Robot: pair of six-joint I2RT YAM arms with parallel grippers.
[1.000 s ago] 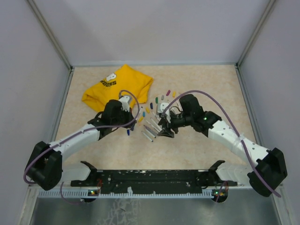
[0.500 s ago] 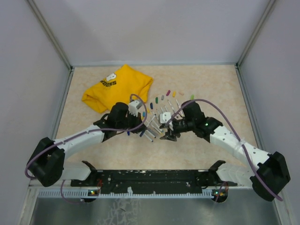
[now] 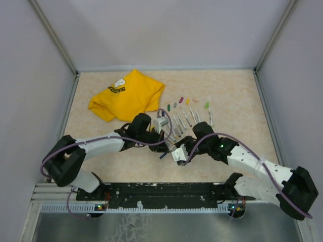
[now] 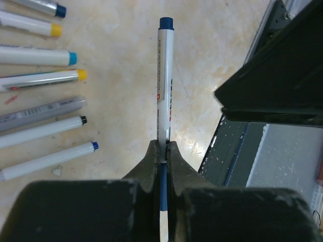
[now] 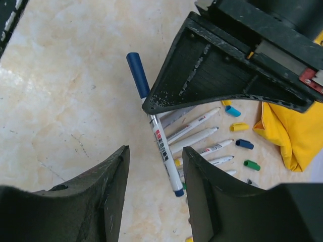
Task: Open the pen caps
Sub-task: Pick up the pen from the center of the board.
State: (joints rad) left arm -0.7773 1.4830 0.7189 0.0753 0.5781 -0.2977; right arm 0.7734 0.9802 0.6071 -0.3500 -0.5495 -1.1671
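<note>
Black left gripper is clenched on a pen, whose blue cap sticks out past the fingers. Facing the pen's other end, the right gripper stands parted, grasping nothing. More pens lie in a row alongside, with loose caps near the shirt.

The 2 arms reach in from the bottom corners and converge at lower centre of the top view. The left gripper is clamped on a pen; the right gripper faces it, fingers spread apart.
</note>
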